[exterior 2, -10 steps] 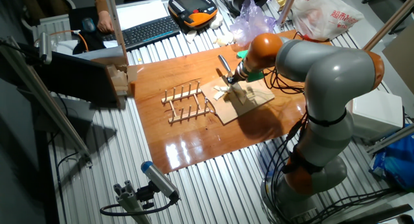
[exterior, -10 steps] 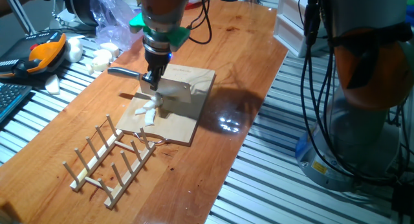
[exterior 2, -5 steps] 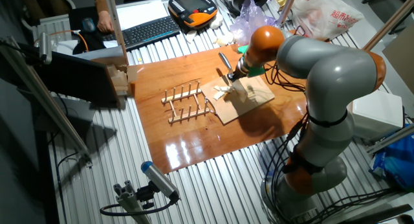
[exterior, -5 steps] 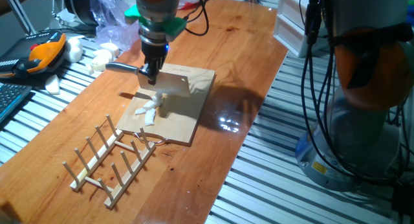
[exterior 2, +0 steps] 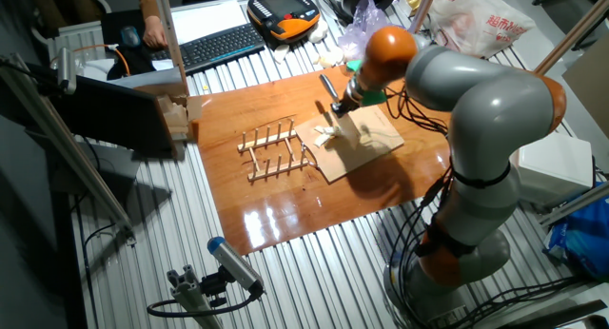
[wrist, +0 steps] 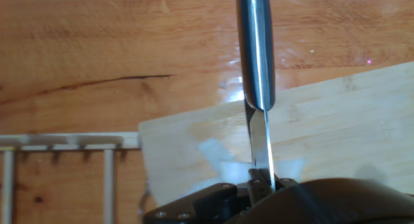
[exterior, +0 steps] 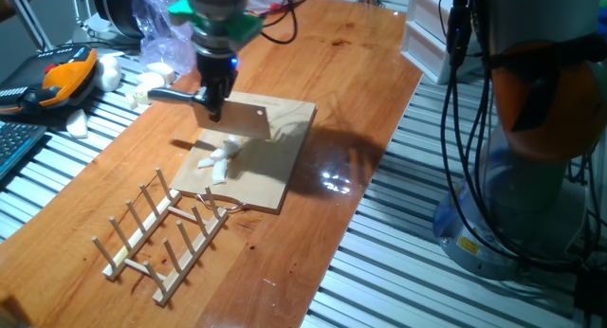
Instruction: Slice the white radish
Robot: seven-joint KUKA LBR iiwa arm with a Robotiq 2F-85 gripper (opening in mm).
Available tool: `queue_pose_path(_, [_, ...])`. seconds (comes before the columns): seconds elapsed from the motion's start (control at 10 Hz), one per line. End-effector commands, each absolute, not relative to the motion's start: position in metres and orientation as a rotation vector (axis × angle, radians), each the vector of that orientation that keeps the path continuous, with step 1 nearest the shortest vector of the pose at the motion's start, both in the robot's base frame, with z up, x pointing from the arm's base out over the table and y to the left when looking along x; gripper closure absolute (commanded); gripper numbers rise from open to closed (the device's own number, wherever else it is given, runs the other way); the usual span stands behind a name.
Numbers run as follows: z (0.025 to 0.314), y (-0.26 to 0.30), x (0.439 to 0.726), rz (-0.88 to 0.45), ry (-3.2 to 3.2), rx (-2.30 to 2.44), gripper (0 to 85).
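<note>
The white radish lies as several pale slivers (exterior: 218, 162) on the wooden cutting board (exterior: 275, 172), near its left edge; it also shows in the other fixed view (exterior 2: 326, 134) and, blurred, in the hand view (wrist: 217, 160). My gripper (exterior: 211, 102) is shut on a knife (exterior: 242, 122), with the steel handle sticking out to the left and the broad blade held above the board, clear of the slivers. In the hand view the knife (wrist: 255, 68) runs edge-on up the middle, over the board (wrist: 336, 133).
A wooden rack (exterior: 161, 233) lies on the table just in front of the board. Larger white lumps (exterior: 147, 86), a plastic bag (exterior: 161, 29) and an orange pendant (exterior: 66, 77) sit at the back left. The arm's base (exterior: 531, 167) stands at the right.
My gripper has lifted the knife almost straight up off the board. The radish slivers stay where they were.
</note>
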State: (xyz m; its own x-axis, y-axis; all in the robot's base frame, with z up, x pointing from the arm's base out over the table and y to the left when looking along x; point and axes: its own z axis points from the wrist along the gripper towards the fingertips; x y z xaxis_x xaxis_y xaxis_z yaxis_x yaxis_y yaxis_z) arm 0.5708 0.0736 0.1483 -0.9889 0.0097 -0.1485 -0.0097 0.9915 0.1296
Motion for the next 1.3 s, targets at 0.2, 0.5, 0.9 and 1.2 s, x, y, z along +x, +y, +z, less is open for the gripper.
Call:
queue_pose_path(0.2, [0.155,0.116,0.571,0.198,3.012,0.103,85.0])
queue_pose_path(0.5, [0.174,0.155,0.567,0.181,3.038,0.222,85.0])
queue_pose_path(0.9, [0.191,0.193,0.566,0.210,3.034,0.189,85.0])
queue_pose_path(1.2, [0.190,0.205,0.567,0.179,3.024,-0.033,85.0])
